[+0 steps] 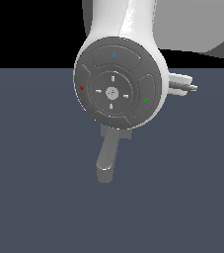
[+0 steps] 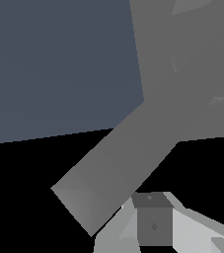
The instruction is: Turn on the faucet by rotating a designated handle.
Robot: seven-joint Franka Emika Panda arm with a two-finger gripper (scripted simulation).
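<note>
From the exterior view's left, bare dark floor runs up to my arm (image 1: 119,81), whose round end cap fills the middle and hides most of the faucet (image 1: 114,132); only the spout (image 1: 106,159) pokes out below it. At the exterior view's right, the gripper (image 1: 187,85) shows as small prongs, and I cannot tell how far the fingers are spread or whether they hold anything. In the wrist view the spout crosses in front of the fingers. I judge the turn not yet visibly done.
</note>
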